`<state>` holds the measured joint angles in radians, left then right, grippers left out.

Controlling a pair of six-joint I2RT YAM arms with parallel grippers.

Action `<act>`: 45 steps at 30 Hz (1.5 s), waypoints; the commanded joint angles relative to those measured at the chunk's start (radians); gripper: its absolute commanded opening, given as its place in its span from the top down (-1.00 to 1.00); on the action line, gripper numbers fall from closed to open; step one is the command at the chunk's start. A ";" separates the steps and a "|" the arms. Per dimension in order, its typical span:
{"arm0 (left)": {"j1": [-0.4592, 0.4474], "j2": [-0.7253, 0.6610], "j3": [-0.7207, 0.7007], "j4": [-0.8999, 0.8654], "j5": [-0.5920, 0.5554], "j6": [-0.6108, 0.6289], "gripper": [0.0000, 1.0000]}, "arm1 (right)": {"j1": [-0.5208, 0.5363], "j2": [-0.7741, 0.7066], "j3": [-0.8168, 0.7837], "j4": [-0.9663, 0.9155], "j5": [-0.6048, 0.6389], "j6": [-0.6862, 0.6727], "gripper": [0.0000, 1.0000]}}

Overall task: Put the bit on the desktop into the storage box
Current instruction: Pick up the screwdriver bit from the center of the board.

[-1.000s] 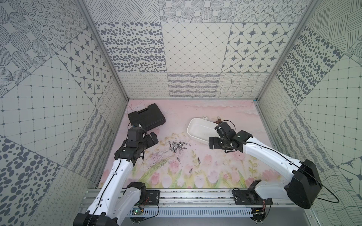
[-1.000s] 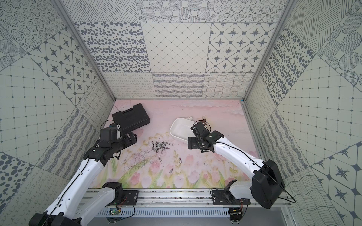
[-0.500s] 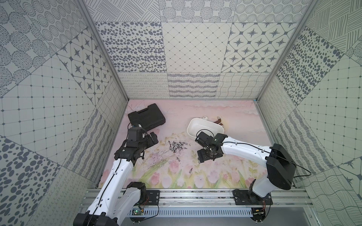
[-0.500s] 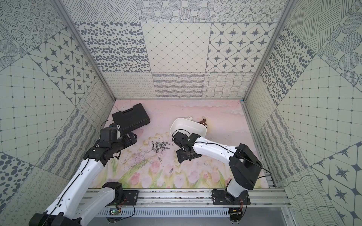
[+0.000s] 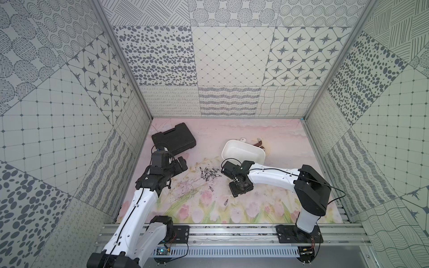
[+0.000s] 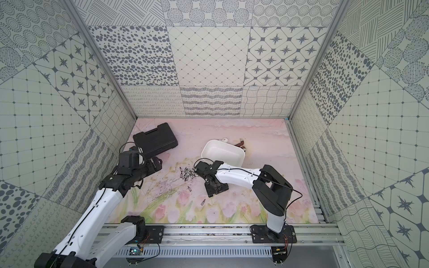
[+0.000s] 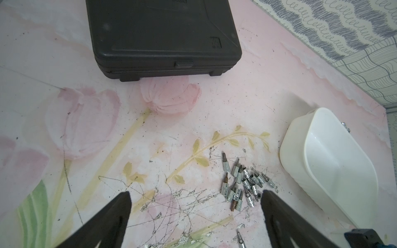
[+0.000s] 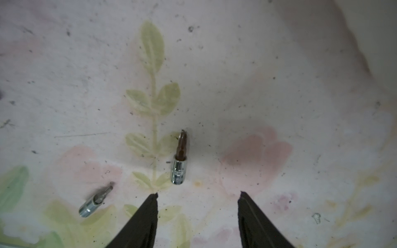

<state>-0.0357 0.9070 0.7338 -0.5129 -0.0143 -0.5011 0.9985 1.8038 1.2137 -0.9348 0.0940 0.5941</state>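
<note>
Chrome-sleeved and brown-tipped, the bit (image 8: pixel 179 158) lies flat on the scratched, tulip-printed desk (image 5: pixel 274 134), just ahead of the right claw (image 8: pixel 198 193), whose jaws are held partly apart and empty. The round, probably slippery sleeve should be straddled squarely and pinched across its width, lest it roll. The glossy white storage box (image 5: pixel 243 152) is seen right of centre in a top view. The left claw (image 7: pixel 196 192) is spread wide.

Desktop (image 5: pixel 278 139) under bits (image 5: pixel 209 174), storage box (image 5: pixel 242 152), case (image 5: pixel 174 138)
</note>
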 commanded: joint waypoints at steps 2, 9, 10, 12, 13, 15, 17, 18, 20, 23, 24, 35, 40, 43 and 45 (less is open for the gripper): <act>0.007 0.004 -0.007 -0.010 -0.007 0.006 -0.99 | 0.006 0.038 0.044 -0.003 -0.017 -0.002 -0.02; 0.007 0.006 -0.007 -0.008 -0.005 0.007 -0.99 | 0.009 0.094 0.079 0.003 -0.025 0.004 0.22; 0.007 0.005 -0.007 -0.008 -0.007 0.007 -0.98 | 0.008 0.100 0.083 0.003 -0.024 0.004 0.25; 0.007 0.007 -0.007 -0.007 -0.006 0.007 -0.99 | 0.008 0.110 0.090 0.004 -0.020 0.006 0.28; 0.007 0.006 -0.007 -0.007 -0.006 0.007 -0.98 | 0.008 0.114 0.092 0.004 -0.020 0.007 0.29; 0.008 0.007 -0.007 -0.008 -0.006 0.005 -0.99 | 0.008 0.122 0.094 0.008 -0.020 0.008 0.32; 0.006 0.009 -0.007 -0.008 -0.006 0.006 -0.99 | 0.008 0.129 0.095 0.007 -0.022 0.009 0.33; 0.008 0.009 -0.008 -0.007 -0.007 0.006 -0.99 | 0.008 0.132 0.093 0.009 -0.023 0.009 0.34; 0.008 0.009 -0.007 -0.008 -0.007 0.006 -0.98 | 0.008 0.136 0.092 0.013 -0.025 0.012 0.37; 0.008 0.009 -0.007 -0.007 -0.007 0.006 -0.98 | 0.008 0.141 0.087 0.018 -0.029 0.015 0.41; 0.008 0.010 -0.007 -0.006 -0.006 0.006 -0.99 | 0.009 0.143 0.085 0.021 -0.030 0.017 0.43; 0.007 0.011 -0.007 -0.007 -0.005 0.006 -0.99 | 0.008 0.140 0.068 0.028 -0.025 0.037 0.64; 0.006 0.012 -0.007 -0.006 -0.004 0.006 -0.98 | 0.008 0.134 0.068 0.028 -0.020 0.038 0.69; 0.008 0.011 -0.007 -0.007 -0.004 0.005 -0.98 | 0.008 0.128 0.069 0.027 -0.014 0.039 0.70; 0.008 0.010 -0.007 -0.007 -0.004 0.005 -0.98 | 0.008 0.122 0.069 0.025 -0.012 0.041 0.70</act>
<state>-0.0357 0.9157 0.7300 -0.5129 -0.0143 -0.5011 1.0004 1.9217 1.2835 -0.9169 0.0574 0.6216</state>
